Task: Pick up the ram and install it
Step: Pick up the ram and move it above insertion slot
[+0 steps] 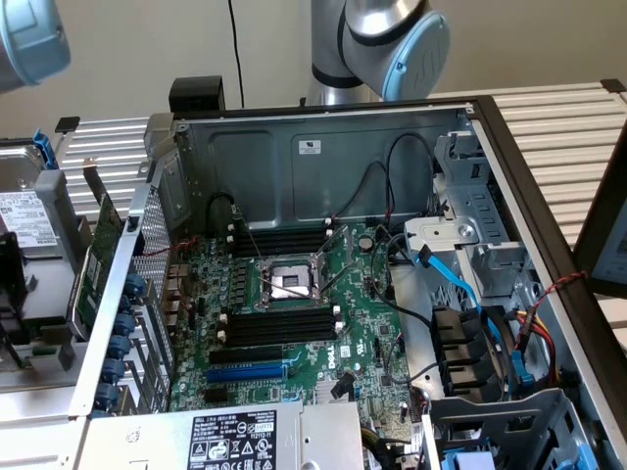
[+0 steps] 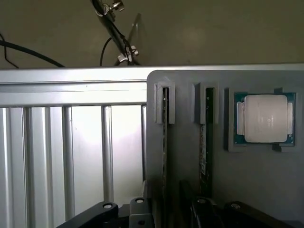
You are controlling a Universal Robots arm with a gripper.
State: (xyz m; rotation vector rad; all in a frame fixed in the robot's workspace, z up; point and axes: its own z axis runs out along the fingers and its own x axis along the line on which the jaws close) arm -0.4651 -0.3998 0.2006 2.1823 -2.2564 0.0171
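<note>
Two ram sticks stand on edge in the slots of a grey holder block point(image 2: 185, 180): one ram stick point(image 2: 165, 137) and a second one point(image 2: 204, 147) with a white label. My gripper point(image 2: 168, 214) hangs over the near end of these slots, open, and its dark fingers point(image 2: 103, 212) stand wide apart with the left ram stick in view between them. In the exterior view a green expansion card point(image 1: 104, 233) stands in the holder at the exterior view's left, outside the computer case. The motherboard point(image 1: 294, 333) lies in the open case with black memory slots point(image 1: 279, 324) beside the processor socket point(image 1: 290, 282).
A processor point(image 2: 265, 118) sits in a recess of the holder beside the sticks. The case wall point(image 1: 132, 284) stands between holder and motherboard. Cables point(image 1: 460, 284) and drive bays fill the case at the exterior view's right. A ribbed metal table point(image 2: 71, 156) lies under everything.
</note>
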